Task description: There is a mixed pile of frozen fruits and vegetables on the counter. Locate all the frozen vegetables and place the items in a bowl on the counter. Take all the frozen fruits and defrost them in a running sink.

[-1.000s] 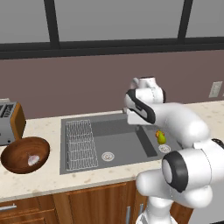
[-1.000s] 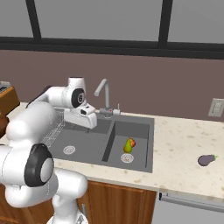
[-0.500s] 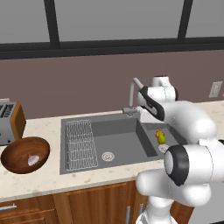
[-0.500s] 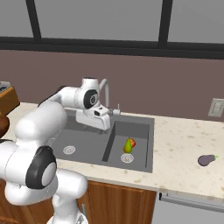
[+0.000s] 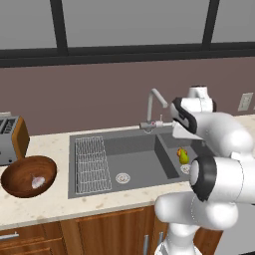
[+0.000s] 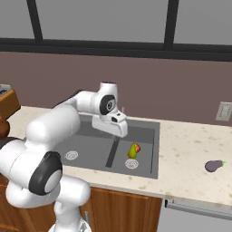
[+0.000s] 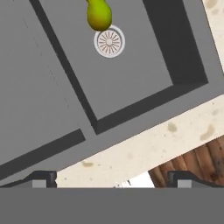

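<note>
My gripper (image 7: 113, 179) hangs open and empty over the sink (image 6: 90, 147), near the divider between its two basins; in the right base view the gripper (image 6: 113, 131) sits just left of the yellow-green pear-shaped fruit (image 6: 132, 150). That fruit (image 5: 183, 156) rests in the smaller basin beside the drain (image 7: 109, 41), and its lower end (image 7: 99, 14) shows at the top of the hand view. The dark wooden bowl (image 5: 20, 169) stands on the counter left of the sink with the whitish bulb (image 5: 37, 182) inside. The purple eggplant (image 6: 214, 166) lies on the counter (image 6: 186, 158) far right.
A curved silver tap (image 5: 154, 102) rises behind the sink. A wire rack (image 5: 92, 162) lies in the large basin. A toaster (image 5: 10, 139) stands behind the bowl. A wall outlet (image 6: 223, 111) is at the right. The counter's front edge and wooden cabinet fronts (image 7: 192, 162) show below.
The arm has swung to the right, from over the large basin to the divider by the smaller basin. The jaws have stayed open and empty.
</note>
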Robot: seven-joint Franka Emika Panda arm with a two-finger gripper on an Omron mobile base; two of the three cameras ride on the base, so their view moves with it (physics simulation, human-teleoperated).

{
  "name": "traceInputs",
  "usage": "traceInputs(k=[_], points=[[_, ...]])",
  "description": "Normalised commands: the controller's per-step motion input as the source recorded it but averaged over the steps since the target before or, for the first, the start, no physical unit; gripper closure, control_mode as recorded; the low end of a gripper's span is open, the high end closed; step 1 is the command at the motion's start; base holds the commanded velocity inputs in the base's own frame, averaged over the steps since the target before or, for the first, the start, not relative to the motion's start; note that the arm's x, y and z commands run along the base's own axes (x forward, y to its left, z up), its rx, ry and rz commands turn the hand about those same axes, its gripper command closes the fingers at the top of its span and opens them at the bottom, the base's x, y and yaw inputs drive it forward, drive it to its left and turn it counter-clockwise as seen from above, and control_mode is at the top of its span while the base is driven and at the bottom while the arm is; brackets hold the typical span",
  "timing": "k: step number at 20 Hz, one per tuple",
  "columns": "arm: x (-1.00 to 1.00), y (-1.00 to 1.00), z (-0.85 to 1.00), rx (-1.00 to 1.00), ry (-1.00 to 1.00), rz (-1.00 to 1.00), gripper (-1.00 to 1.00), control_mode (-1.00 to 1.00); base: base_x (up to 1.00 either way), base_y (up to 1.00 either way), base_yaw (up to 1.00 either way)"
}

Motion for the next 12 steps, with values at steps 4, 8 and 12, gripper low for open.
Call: traceInputs(k=[4, 8, 12], points=[[0.06, -0.47, -0.05, 0.01, 0.01, -0.07, -1.00, -1.00, 0.00, 0.00, 0.00], [0.03, -0.45, -0.08, 0.03, 0.01, -0.08, -1.00, -1.00, 0.00, 0.00, 0.00], [0.04, -0.43, -0.07, 0.03, 0.01, -0.09, -1.00, -1.00, 0.00, 0.00, 0.00]])
